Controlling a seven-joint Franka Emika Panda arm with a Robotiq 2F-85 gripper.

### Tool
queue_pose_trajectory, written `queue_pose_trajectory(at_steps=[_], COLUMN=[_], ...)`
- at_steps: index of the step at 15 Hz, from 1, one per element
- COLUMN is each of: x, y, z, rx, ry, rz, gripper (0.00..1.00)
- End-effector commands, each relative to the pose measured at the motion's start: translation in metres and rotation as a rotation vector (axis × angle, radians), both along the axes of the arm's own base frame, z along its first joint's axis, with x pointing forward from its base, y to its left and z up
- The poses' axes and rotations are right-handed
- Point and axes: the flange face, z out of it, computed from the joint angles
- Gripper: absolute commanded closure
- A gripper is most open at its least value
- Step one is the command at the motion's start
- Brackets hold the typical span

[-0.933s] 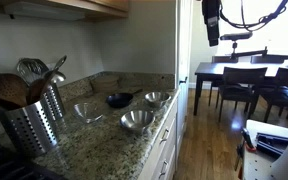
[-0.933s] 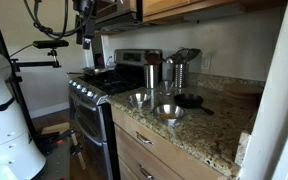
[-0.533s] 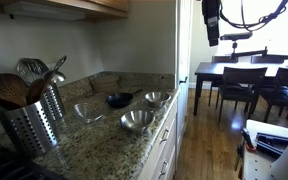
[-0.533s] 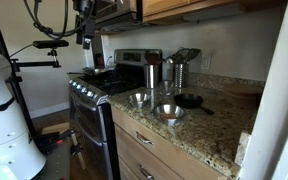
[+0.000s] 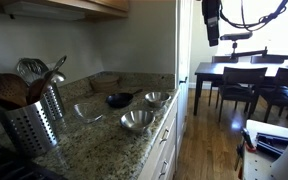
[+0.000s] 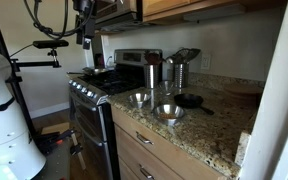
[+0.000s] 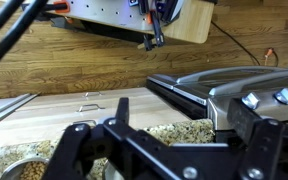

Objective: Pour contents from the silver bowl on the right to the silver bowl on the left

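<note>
Granite counter [image 5: 104, 148]: it carries the whole job. Two silver bowls, a clear glass one and a black pan [image 5: 118, 99] stand on it, all apart from one another.
Arm [image 5: 212, 20]: mine hangs high at one o'clock in an exterior view, out over the floor and well apart from the bowls.
Left bowl [image 5: 137, 121]: this is the target as I judge it. It sits at the counter's front edge, at five o'clock of the pan.
Right bowl [image 5: 156, 98]: this is the source as I judge it. It is at one o'clock of the left bowl, near the same edge, with the pan at its nine o'clock.
Third bowl [image 5: 88, 112]: it stands back toward the wall and has no part in the pour.
Gripper [image 7: 164, 155]: my jaws are spread to their widest and nothing is between them.
Contents [image 7: 26, 172]: brown bits fill a bowl at seven o'clock in the wrist view, which I take to be the source.
Step in hand: the approach, with no grasp made yet.
Doing it well: I would descend on the source's rim on the side away from the pan. I would pinch the wall firmly and lift level. I would tip slowly only once the lip is over the target.
</note>
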Motion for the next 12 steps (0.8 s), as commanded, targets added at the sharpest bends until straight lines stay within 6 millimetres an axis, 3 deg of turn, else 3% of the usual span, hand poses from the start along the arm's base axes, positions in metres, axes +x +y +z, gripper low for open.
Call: queue_pose_trajectory(at_steps=[1, 6, 12], x=[0.005, 0.023, 0.054], y=[-0.002, -0.012, -0.04], z=[-0.004, -0.014, -0.052], rx=[-0.042, -0.221, -0.379], ry=[0.001, -0.043, -0.099], rz=[-0.009, -0.068, -0.258], gripper=[0.0, 0.0, 0.0])
